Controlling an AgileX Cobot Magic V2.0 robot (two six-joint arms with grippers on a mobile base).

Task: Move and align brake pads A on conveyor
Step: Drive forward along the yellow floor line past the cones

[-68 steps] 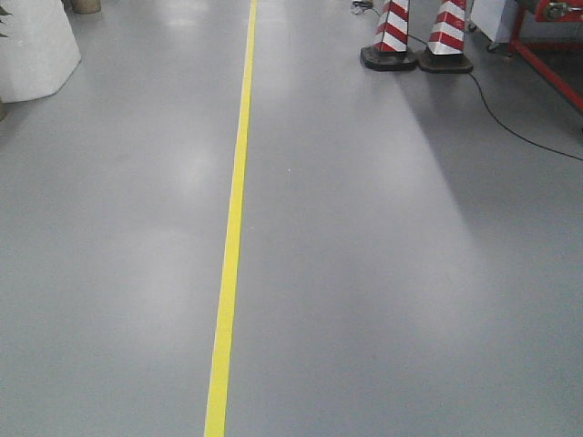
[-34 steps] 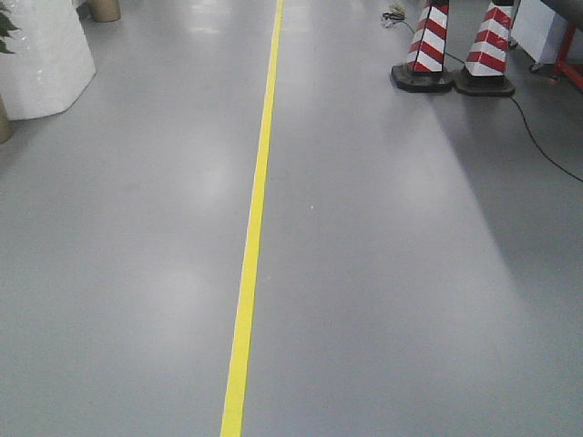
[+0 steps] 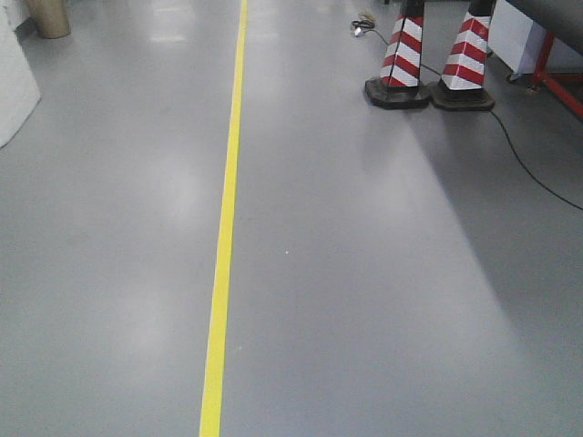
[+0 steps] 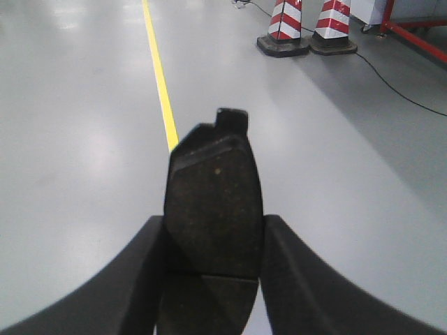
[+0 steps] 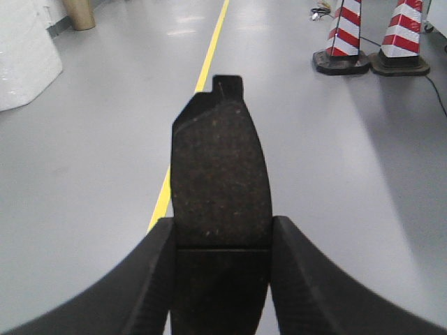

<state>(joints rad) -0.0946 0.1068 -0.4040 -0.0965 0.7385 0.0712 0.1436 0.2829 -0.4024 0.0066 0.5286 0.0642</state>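
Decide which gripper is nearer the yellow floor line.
Left. The left gripper seems to hang almost over the line, which vanishes behind its pad. The right gripper is off to the line's right side.

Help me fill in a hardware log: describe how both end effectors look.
The left end effector and the right end effector each have two matte black fingers, broad at the base, curving inward to narrower tips. No cables or markings show; the arms are out of view.
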